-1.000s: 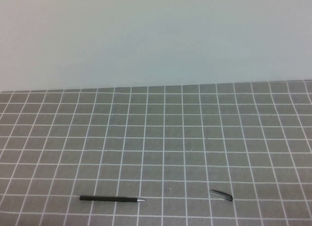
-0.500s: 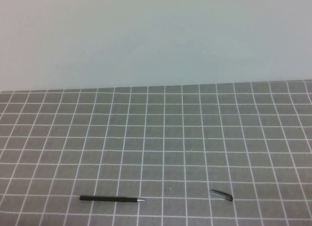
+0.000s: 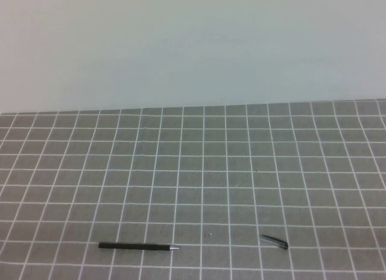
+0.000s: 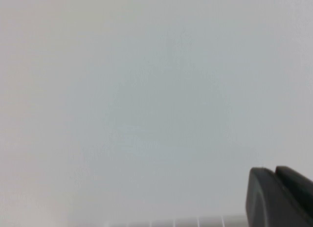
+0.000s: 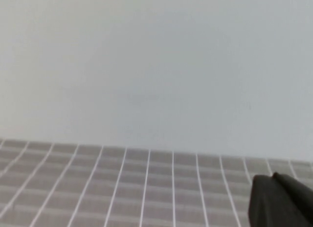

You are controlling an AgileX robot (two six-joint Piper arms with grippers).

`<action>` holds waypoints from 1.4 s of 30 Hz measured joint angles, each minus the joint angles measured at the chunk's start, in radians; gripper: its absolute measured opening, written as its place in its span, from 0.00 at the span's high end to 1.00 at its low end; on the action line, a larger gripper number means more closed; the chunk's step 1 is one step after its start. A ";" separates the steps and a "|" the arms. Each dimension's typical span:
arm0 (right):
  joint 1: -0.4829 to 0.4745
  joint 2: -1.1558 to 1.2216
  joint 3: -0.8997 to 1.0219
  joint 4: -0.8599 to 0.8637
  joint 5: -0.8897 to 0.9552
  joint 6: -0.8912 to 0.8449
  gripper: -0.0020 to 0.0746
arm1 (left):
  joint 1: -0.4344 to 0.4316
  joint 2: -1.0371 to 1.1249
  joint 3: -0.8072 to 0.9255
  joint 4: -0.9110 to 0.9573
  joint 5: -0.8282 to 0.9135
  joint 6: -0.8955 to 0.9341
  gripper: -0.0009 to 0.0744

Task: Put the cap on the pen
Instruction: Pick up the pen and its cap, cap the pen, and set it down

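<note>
Apart on the grey gridded desk (image 3: 241, 171), low in frame: slim black pen (image 3: 137, 246), small dark cap (image 3: 274, 242).
The left claw (image 4: 281, 197) and right claw (image 5: 279, 200) face a pale wall (image 4: 146, 90); opening cannot be told.

No readable text or marks on pen (image 3: 137, 246), cap (image 3: 274, 242), mat (image 3: 241, 165).

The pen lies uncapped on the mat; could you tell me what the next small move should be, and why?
Probably lower the left hand toward the pen: it lies on the robot's left, apart from the cap, and neither that hand nor the right hand shows in the high view.
</note>
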 joint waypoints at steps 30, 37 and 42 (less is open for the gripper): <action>0.000 0.000 0.000 0.000 -0.264 0.000 0.98 | 0.000 0.000 -0.002 0.000 -0.230 -0.034 0.99; 0.000 0.000 0.000 0.000 -0.248 0.013 0.98 | 0.000 0.000 -0.103 -0.012 -0.001 -0.088 0.99; 0.000 0.001 -0.056 0.000 -0.139 0.006 0.98 | 0.000 0.030 -0.227 -0.019 0.276 -0.111 0.99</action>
